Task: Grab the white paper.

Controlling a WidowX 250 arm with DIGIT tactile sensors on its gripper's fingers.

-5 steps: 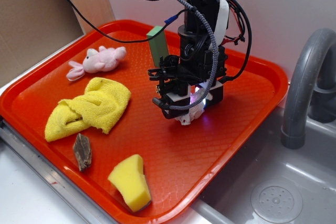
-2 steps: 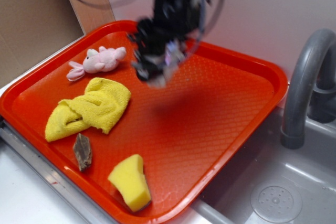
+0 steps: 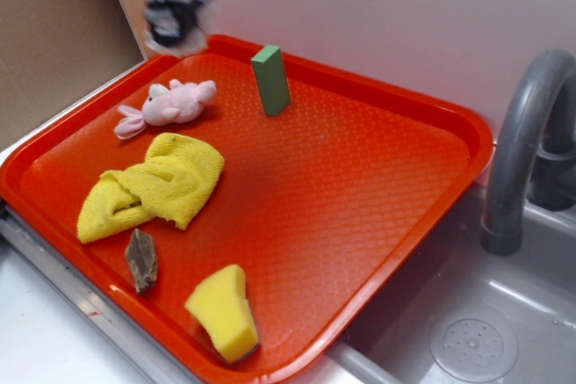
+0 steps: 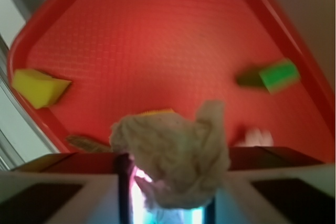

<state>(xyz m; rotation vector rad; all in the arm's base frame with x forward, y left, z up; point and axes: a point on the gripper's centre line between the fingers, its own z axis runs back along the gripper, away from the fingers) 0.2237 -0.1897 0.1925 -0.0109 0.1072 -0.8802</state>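
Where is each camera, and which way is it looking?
Exterior: sits off the robot, in front of and above the orange tray, looking down across it toward the wall; the blurry gripper shows at the top left.
Wrist: rides on the gripper, looking down at the tray from high up; the fingers hold the white paper.
Both show the tray, the green block, the yellow sponge and the pink plush toy.

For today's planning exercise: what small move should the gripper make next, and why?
Probably just hold shut and steady. The gripper has the crumpled white-grey paper wad between its fingers, lifted well above the red plastic tray, so the grab looks done.
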